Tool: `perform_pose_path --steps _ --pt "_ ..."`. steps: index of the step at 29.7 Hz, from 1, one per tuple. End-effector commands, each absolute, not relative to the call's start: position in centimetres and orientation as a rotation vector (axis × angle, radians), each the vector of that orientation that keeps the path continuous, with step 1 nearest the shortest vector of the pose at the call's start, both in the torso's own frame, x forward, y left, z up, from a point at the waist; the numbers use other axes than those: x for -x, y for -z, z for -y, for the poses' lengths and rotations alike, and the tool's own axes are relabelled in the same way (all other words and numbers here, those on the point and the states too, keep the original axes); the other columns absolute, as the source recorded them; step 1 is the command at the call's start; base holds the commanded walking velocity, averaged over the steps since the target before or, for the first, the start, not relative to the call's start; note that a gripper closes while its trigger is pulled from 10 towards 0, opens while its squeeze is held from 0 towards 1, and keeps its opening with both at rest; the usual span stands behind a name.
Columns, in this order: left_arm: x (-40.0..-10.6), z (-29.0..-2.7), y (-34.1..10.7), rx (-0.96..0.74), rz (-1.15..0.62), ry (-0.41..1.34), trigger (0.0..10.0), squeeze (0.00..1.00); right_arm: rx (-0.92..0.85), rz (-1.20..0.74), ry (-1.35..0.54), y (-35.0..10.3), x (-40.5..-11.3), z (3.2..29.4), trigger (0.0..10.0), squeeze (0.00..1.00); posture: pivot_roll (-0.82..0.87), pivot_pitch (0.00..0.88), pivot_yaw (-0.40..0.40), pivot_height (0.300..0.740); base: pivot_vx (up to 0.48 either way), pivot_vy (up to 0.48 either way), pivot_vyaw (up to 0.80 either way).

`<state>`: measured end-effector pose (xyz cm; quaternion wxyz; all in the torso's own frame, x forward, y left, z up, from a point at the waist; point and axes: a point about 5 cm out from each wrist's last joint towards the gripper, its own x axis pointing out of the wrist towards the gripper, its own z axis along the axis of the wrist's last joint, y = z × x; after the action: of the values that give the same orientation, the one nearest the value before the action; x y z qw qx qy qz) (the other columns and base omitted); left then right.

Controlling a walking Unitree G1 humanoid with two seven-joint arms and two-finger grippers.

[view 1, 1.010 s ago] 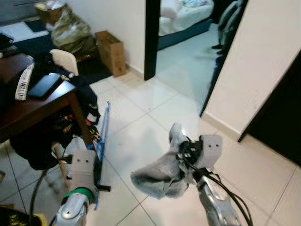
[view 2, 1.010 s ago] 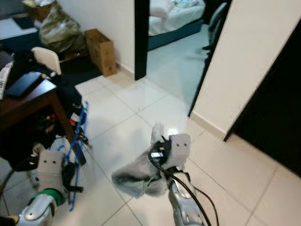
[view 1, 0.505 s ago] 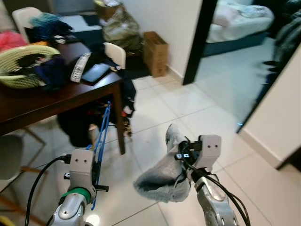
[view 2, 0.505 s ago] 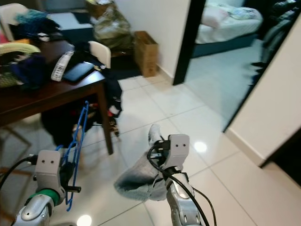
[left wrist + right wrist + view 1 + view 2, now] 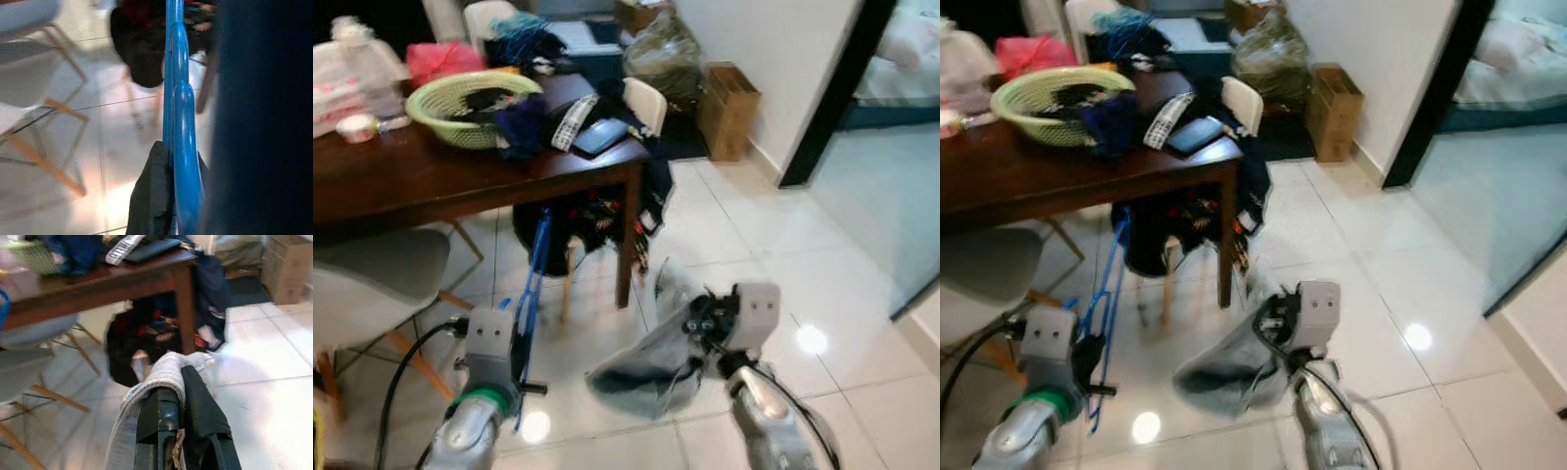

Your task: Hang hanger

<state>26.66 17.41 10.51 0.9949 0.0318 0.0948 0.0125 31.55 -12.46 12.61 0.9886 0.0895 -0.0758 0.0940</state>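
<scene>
Blue hanger (image 5: 534,262) and grey cloth (image 5: 641,358), both carried above the tiled floor (image 5: 783,255).
Left gripper (image 5: 168,196) pinches the hanger, which stands upright before the table (image 5: 431,176). Right gripper (image 5: 178,401) is clamped on the cloth, which droops beside it. On the table: green basket (image 5: 470,103), white lettered band, tablet (image 5: 602,136).

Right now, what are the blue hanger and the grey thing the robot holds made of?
The hanger looks like glossy plastic: smooth, with bright highlights. The grey thing looks like denim cloth: woven and droopy. The table seems to be dark polished wood.
</scene>
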Motion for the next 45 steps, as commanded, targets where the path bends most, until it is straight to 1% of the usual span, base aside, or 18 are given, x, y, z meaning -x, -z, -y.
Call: perform_pose_path --steps 1,45 --pt "-26.52 -17.22 -10.24 -0.068 -0.2 -0.023 10.0 0.0 -0.186 0.166 -0.175 -12.68 -31.45 12.83 10.0 0.0 0.0 0.092 0.01 0.74 0.0 0.0 0.0" --pt "-26.61 -16.93 -9.83 -0.083 -0.212 -0.004 10.0 0.0 -0.175 0.184 -0.186 -12.73 -31.48 12.84 10.0 0.0 0.0 0.079 0.013 0.74 0.0 0.0 0.0"
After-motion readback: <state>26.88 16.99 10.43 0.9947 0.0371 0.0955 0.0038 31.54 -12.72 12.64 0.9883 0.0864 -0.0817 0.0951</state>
